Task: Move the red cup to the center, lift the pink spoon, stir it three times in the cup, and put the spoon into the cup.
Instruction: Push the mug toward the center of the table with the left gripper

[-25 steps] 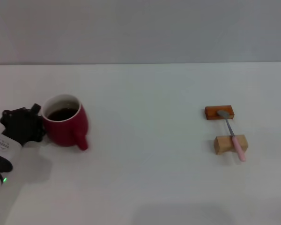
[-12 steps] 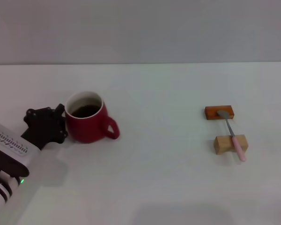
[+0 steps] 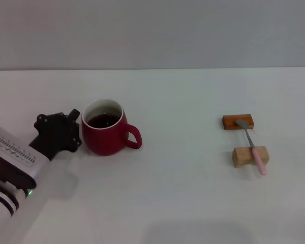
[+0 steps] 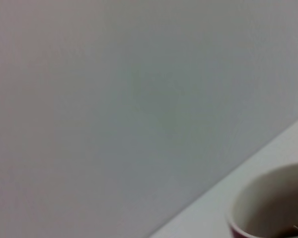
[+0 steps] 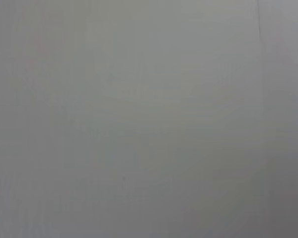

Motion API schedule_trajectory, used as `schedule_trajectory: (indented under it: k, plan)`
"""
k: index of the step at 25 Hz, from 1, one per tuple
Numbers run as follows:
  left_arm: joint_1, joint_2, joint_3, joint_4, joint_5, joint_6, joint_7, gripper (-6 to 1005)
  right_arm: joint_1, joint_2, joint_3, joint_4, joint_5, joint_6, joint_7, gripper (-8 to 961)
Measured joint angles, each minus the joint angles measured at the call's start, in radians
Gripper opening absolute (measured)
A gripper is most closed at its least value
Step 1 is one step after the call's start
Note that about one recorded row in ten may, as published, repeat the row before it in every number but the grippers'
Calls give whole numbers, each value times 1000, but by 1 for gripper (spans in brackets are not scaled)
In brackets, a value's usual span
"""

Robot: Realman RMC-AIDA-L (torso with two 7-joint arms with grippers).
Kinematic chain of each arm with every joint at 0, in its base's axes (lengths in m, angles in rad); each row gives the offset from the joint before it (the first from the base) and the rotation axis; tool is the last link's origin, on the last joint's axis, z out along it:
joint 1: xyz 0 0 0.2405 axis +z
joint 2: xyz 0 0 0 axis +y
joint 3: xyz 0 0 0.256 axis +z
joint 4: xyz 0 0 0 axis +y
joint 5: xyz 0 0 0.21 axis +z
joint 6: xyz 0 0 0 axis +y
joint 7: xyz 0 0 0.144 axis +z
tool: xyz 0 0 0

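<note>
The red cup (image 3: pixel 105 138) stands upright on the white table, left of centre, with dark liquid inside and its handle pointing right. Its white rim also shows in the left wrist view (image 4: pixel 268 208). My left gripper (image 3: pixel 71 133) is black and sits right against the cup's left side. The pink spoon (image 3: pixel 252 146) lies at the right, its silver bowl on an orange-brown block (image 3: pixel 231 122) and its pale pink handle across a tan wooden block (image 3: pixel 242 156). My right gripper is out of view.
The white table (image 3: pixel 183 193) runs back to a grey wall (image 3: pixel 152 30). The right wrist view shows only plain grey.
The left gripper and the red cup have moved together to the right, toward the centre. The cup's handle has turned from pointing at me to pointing right. The spoon has not moved.
</note>
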Motion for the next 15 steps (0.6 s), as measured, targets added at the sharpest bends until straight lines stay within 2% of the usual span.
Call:
schedule_trajectory:
  k: [4, 6, 15]
  plan:
    - [-38, 6, -35, 24, -1, -5, 10, 44, -1, 0, 2, 0, 0, -1, 0, 575]
    - [-88, 11, -41, 78, -1, -7, 21, 46, -6, 0, 4, 0, 0, -6, 0, 575]
    - [-163, 12, -42, 137, -1, -68, 78, 53, -9, 0, 5, 1, 0, -9, 0, 575]
